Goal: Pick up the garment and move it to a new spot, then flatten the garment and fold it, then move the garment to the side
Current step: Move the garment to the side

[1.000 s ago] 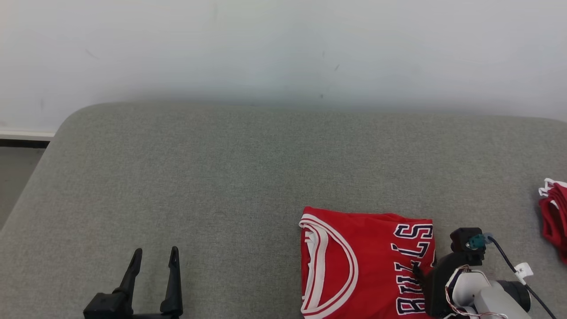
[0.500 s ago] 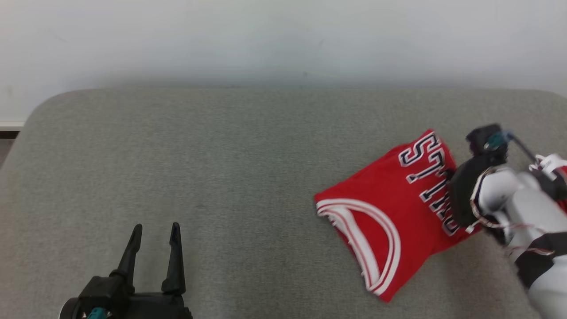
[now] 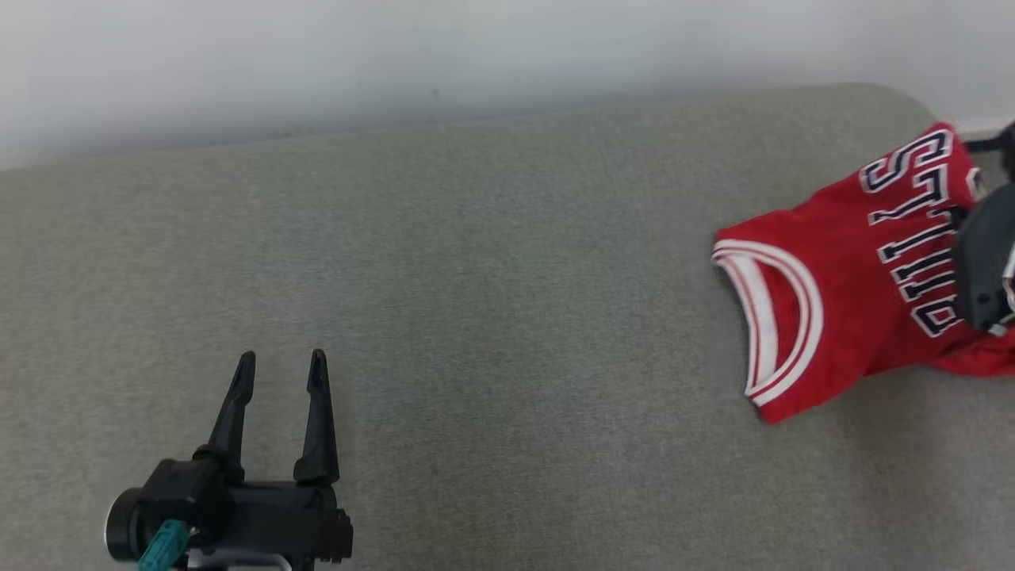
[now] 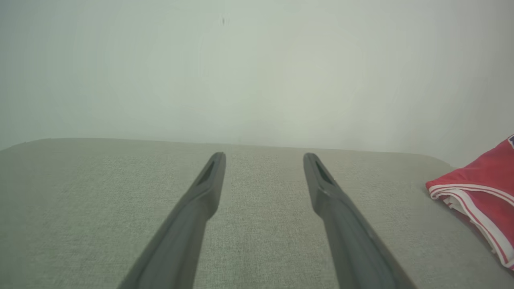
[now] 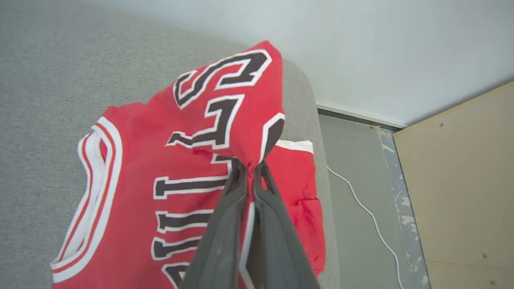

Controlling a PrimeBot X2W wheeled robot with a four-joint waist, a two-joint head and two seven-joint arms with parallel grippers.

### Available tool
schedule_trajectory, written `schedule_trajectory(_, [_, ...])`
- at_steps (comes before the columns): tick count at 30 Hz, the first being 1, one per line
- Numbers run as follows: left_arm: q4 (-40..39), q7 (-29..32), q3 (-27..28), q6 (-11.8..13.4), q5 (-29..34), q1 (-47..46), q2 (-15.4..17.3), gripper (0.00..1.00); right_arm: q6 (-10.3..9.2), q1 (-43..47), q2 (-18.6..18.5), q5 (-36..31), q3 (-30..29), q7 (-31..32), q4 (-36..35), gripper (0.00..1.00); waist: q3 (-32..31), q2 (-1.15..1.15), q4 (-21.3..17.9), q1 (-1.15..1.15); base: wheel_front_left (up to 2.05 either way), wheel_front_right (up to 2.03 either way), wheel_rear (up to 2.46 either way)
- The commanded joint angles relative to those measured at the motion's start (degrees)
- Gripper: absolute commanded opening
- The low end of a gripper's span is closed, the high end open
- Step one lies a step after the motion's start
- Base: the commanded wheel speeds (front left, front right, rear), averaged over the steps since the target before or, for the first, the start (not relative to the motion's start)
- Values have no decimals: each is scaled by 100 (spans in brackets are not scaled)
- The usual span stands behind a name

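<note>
The garment (image 3: 840, 277) is a red jersey with white-trimmed neckline and dark letters, held half folded in the air over the far right of the grey padded surface (image 3: 476, 277). In the right wrist view my right gripper (image 5: 251, 166) is shut on a pinched fold of the garment (image 5: 192, 152) near the letters, pulling that part up. Its dark housing (image 3: 983, 270) covers the garment's right side in the head view. My left gripper (image 3: 281, 358) rests open at the lower left, far from the garment, with nothing between its fingers (image 4: 204, 188). The garment's collar edge (image 4: 478, 192) shows at the right of the left wrist view.
More red fabric with white trim (image 5: 299, 180) lies under the garment at the surface's rounded right end. Beyond that edge is grey floor with a white cable (image 5: 361, 204) and a beige board (image 5: 461, 180). A pale wall (image 3: 476, 55) runs along the back.
My right gripper has shut on the garment and carried it rightward and farther back to the surface's right end. The head view has turned too. The left gripper stays open.
</note>
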Motion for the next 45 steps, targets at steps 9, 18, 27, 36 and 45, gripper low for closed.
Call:
schedule_trajectory(9, [-49,0,-26,-156,172,-389,6,100,-20,238,-613,-576,-621,189,-451,0,718,-1,-337,-1,0,0,0])
schedule_trajectory(18, [-157,0,-2,-343,369,-837,4,100,-20,316,-704,-1708,-1729,-323,-129,0,1346,-1,-71,-1,0,0,0])
schedule_trajectory(27, [-164,0,113,-443,530,-1030,4,100,-20,650,40,-2839,-3255,-589,12,100,1397,-1,-15,-1,0,0,0])
schedule_trajectory(36, [-32,0,270,-491,509,-732,3,100,-20,1125,927,-2876,-3386,-1193,-435,100,745,-1,-153,-1,0,0,0])
schedule_trajectory(45, [197,0,432,-400,361,-274,2,100,-19,2026,1848,-2175,-2821,-2531,-1263,100,-146,-1,-177,-1,0,0,0])
